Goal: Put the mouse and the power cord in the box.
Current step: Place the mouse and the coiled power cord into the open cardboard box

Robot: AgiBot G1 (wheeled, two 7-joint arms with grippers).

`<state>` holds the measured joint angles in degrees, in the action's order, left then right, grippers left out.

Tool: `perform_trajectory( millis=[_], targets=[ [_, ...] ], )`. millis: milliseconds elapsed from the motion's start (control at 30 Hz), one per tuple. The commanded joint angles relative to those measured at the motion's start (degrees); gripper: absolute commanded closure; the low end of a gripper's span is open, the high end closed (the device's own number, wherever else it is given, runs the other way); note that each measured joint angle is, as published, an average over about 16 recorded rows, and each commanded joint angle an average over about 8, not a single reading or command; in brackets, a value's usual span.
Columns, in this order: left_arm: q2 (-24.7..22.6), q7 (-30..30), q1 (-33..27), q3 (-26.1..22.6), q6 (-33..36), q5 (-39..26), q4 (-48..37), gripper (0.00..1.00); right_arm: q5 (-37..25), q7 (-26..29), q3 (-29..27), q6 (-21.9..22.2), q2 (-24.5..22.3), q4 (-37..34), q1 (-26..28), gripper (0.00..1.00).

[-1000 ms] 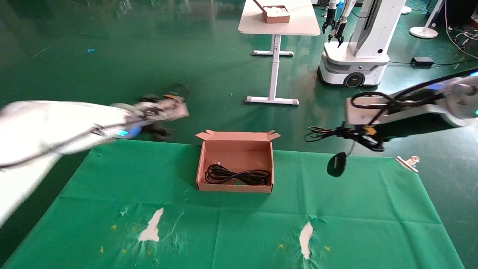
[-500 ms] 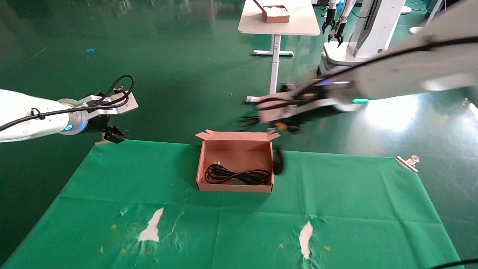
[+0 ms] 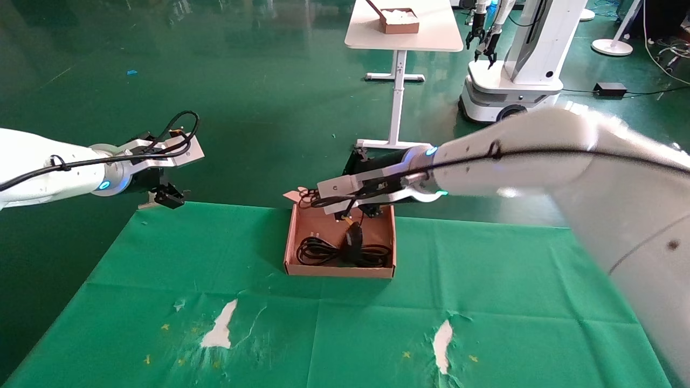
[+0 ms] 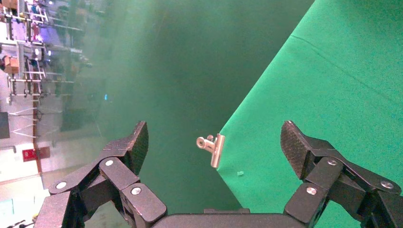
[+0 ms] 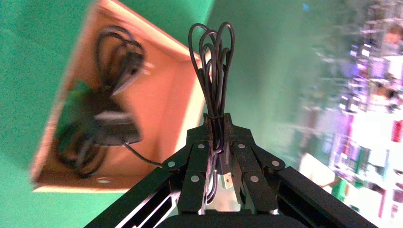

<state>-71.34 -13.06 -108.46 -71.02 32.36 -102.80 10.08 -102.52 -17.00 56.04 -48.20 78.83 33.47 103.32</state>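
The brown box [image 3: 291, 237] sits at the far middle of the green cloth, and the looped black power cord [image 3: 322, 252] lies inside it. My right gripper [image 3: 315, 201] hovers over the box's far wall, shut on the bundled thin cable [image 5: 212, 57] of the mouse. The black mouse [image 3: 354, 238] dangles from that cable inside the box, just above the cord; I cannot tell if they touch. In the right wrist view the mouse [image 5: 115, 127] is blurred over the box [image 5: 164, 90], and my right gripper [image 5: 217, 119] clamps the cable. My left gripper [image 3: 170, 196] [image 4: 215, 135] is open and empty above the table's far left corner.
A metal binder clip [image 4: 212, 148] holds the green cloth [image 3: 485, 302] at the far left corner. The cloth has white torn patches [image 3: 218, 326] near the front. A white table [image 3: 431, 32] with a smaller box [image 3: 399, 21] and another robot [image 3: 512, 64] stand behind.
My right arm swung left from the table's right side, carrying the mouse to over the box. The left arm drew back to the far left corner and has stayed there.
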Motion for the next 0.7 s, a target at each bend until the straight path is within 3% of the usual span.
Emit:
perform_trajectory(
  millis=[33, 100, 133, 367, 400, 700],
  targets=[
    [-0.1, 0.4, 0.0, 0.1, 0.0, 0.2, -0.3, 0.00, 0.7, 0.5, 2.6, 4.2, 0.0, 0.5, -1.3, 1.00],
    [-0.2, 0.7, -0.1, 0.2, 0.0, 0.4, -0.6, 0.00, 1.1, 1.3, 4.9, 6.4, 0.0, 0.7, -1.9, 1.00],
    [-0.2, 0.8, -0.1, 0.3, 0.0, 0.4, -0.7, 0.00, 1.3, 1.6, 5.9, 7.2, 0.0, 0.8, -2.1, 0.94],
    [-0.4, 1.4, -0.1, 0.5, 0.0, 0.8, -1.3, 0.00, 2.2, 2.7, 10.2, 10.5, 0.2, 1.3, -3.1, 0.07],
    [-0.4, 1.5, -0.1, 0.5, 0.0, 0.8, -1.4, 0.00, 2.3, 2.7, 10.5, 10.8, 0.2, 1.3, -3.2, 0.00],
    [-0.4, 1.4, -0.1, 0.5, -0.1, 0.8, -1.3, 0.00, 2.2, 2.6, 9.9, 10.3, 0.1, 1.3, -3.0, 0.00]
  ],
)
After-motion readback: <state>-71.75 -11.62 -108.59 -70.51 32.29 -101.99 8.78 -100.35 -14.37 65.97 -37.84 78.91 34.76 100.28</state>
